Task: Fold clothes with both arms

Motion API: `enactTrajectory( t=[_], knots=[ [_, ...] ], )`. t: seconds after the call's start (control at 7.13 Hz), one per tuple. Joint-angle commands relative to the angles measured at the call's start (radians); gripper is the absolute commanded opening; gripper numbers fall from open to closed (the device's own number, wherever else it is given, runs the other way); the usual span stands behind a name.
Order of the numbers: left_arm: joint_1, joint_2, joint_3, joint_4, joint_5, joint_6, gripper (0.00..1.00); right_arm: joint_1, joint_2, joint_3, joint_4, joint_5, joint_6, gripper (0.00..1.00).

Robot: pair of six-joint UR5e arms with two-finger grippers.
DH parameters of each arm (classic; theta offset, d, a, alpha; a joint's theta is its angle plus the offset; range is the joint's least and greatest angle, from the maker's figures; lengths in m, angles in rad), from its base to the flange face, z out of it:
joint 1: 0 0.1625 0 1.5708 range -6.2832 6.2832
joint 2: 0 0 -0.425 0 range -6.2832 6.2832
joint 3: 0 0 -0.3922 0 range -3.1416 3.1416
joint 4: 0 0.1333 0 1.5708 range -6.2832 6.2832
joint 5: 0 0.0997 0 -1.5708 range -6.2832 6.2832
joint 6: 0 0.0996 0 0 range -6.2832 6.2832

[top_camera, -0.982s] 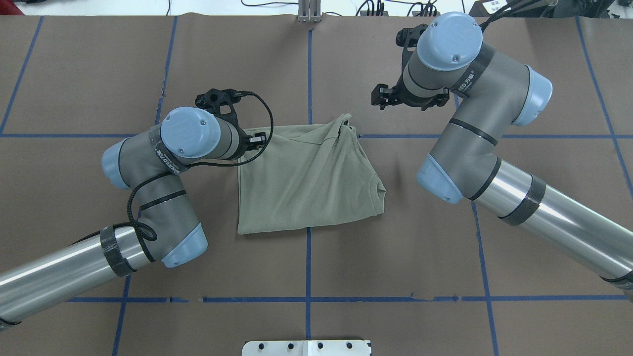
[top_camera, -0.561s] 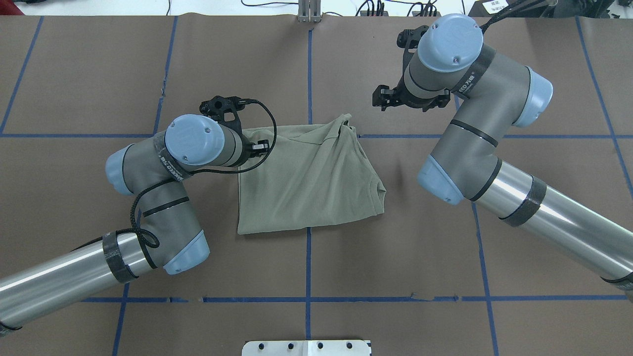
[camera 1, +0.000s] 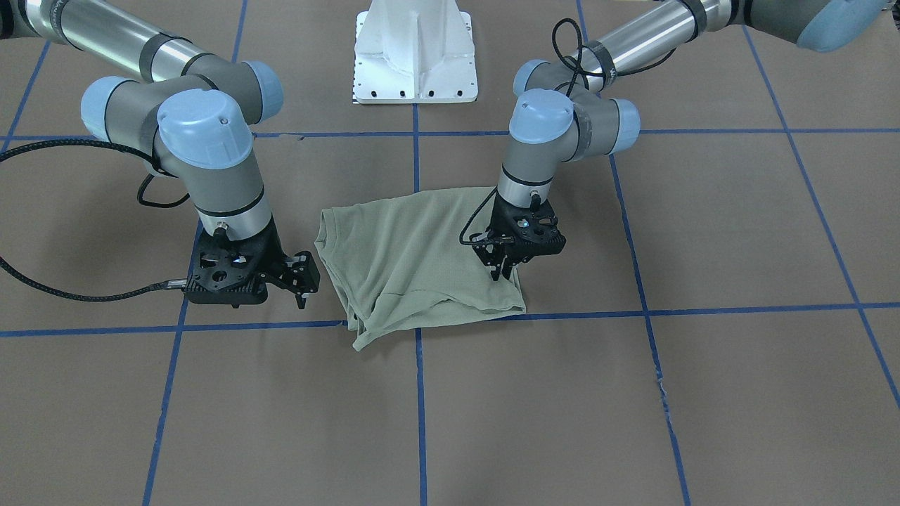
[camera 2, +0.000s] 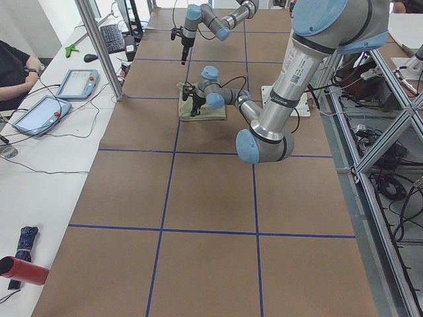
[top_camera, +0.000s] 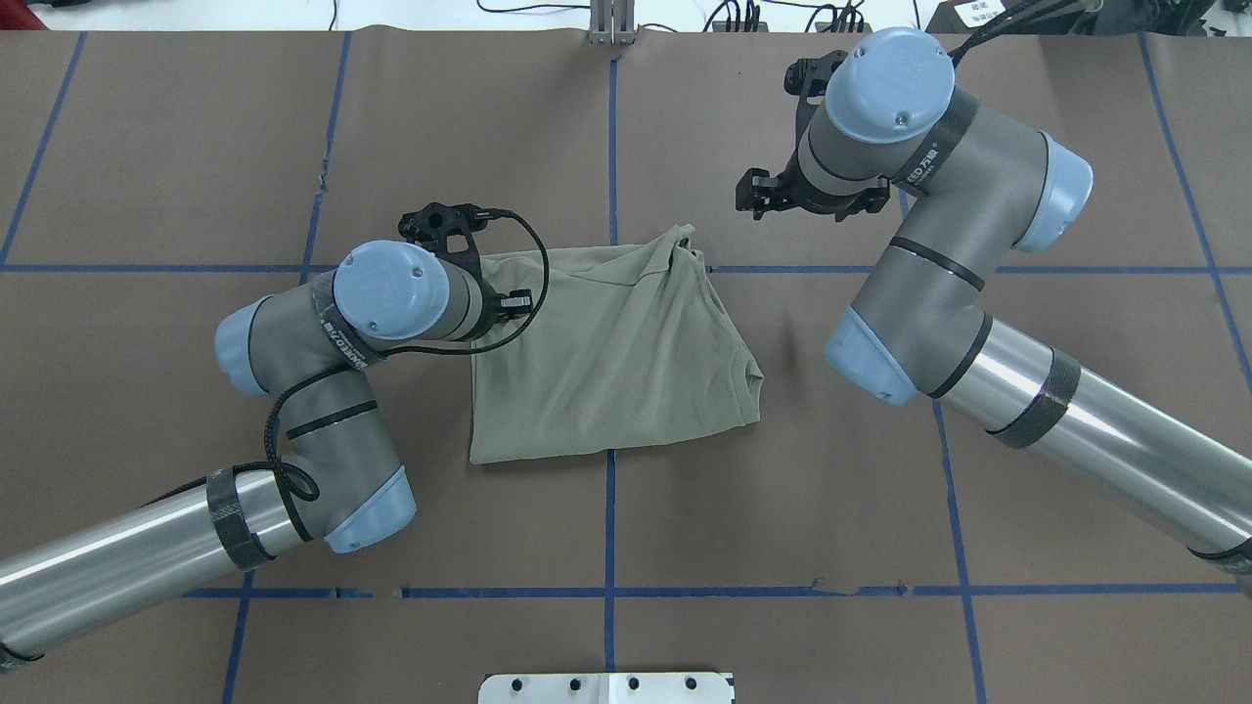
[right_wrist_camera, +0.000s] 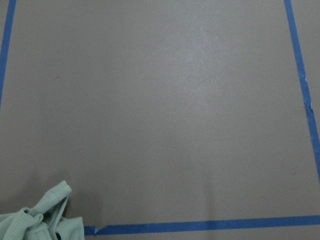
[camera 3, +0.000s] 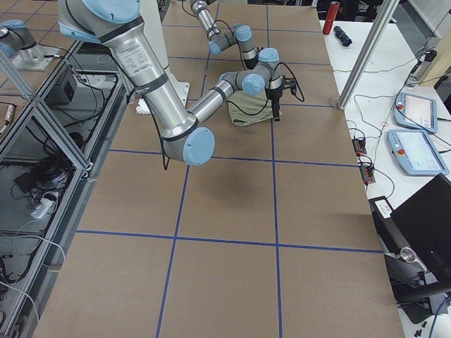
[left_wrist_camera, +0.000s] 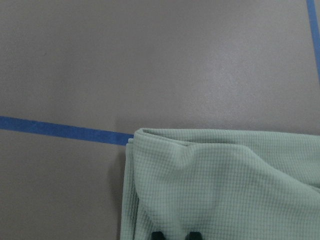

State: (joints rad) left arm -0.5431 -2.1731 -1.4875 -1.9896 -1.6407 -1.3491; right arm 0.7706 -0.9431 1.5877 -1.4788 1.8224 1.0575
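Observation:
The sage-green shirt (top_camera: pixel 606 352) lies folded into a rough rectangle at the table's middle, and it also shows in the front view (camera 1: pixel 415 260). My left gripper (camera 1: pixel 500 273) points down over the shirt's far left corner. In the left wrist view its tips (left_wrist_camera: pixel 175 235) sit close together over the flat fabric (left_wrist_camera: pixel 225 185), and the jaws are still partly open. In the overhead view my left wrist hides it. My right gripper (camera 1: pixel 304 284) hangs beside the shirt's right side, apart from it and empty, and looks open. It also shows in the overhead view (top_camera: pixel 755 198). The right wrist view shows only a bunched shirt corner (right_wrist_camera: pixel 30 225).
Brown paper with blue tape lines (top_camera: pixel 609 147) covers the table. The white pedestal base (camera 1: pixel 415 53) stands at the robot's edge. A metal post (camera 2: pixel 99 46), tablets and a person are at the far side. A red bottle (camera 2: pixel 23 271) lies on the side bench.
My left arm has shifted a little toward the robot along the shirt's left edge. The right arm has barely moved. The shirt lies as before.

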Motion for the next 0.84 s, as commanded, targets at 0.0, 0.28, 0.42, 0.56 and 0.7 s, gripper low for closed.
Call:
enactTrajectory(
  t=[0.0,0.28,0.42,0.56,0.7],
  knots=[
    [0.005,0.010,-0.003,0.002,0.001,0.010,0.00,-0.001,0.001,-0.002,0.000,0.000,-0.001,1.00],
    [-0.030,0.021,-0.014,0.003,-0.001,0.091,0.00,-0.001,0.003,-0.002,0.000,0.000,-0.001,1.00],
    [-0.053,0.022,-0.014,0.003,-0.002,0.123,0.00,-0.001,0.003,-0.002,0.000,0.000,-0.001,1.00],
    [-0.067,0.024,-0.014,0.002,-0.002,0.146,0.00,-0.001,0.003,-0.002,0.000,0.000,-0.001,1.00],
    [-0.070,0.024,-0.014,0.002,-0.002,0.148,0.00,-0.001,0.001,-0.002,0.000,0.000,-0.002,1.00]
  ],
)
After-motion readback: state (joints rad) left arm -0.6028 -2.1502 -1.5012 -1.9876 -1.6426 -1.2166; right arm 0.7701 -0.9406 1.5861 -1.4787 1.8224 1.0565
